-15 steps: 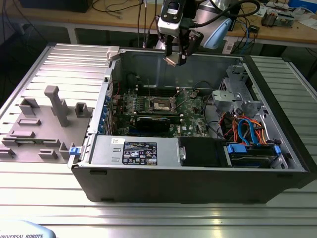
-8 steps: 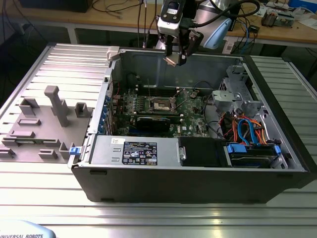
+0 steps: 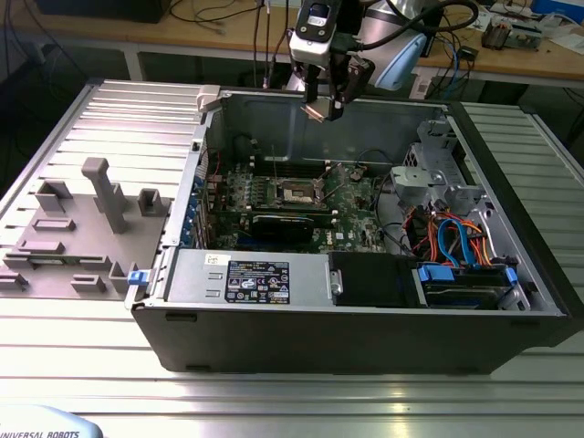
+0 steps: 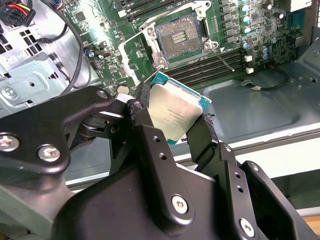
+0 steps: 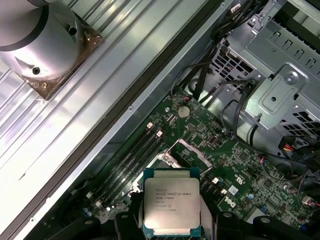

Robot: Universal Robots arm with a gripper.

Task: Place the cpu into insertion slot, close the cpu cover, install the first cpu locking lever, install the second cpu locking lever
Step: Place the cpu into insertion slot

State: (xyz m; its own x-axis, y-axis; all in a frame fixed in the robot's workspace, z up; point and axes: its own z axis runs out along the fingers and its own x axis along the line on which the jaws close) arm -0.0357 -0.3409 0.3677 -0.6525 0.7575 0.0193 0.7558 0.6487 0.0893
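Silver-grey cpu [image 5: 171,200] sits tilted in the gripper [image 4: 172,120], above the insertion slot [image 4: 178,36].

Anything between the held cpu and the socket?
Nothing visible. The gripper holds the cpu in the air. The socket below lies uncovered, its contacts exposed, and there is open space between them in the second wrist view.

The gripper [image 5: 171,220] clamps the cpu [image 5: 171,200] between its 2 black fingers [image 5: 131,212], silver top facing the camera, over the green motherboard [image 5: 240,175] and the partly hidden insertion slot [image 5: 175,159], near a grey metal cage [image 5: 280,95].
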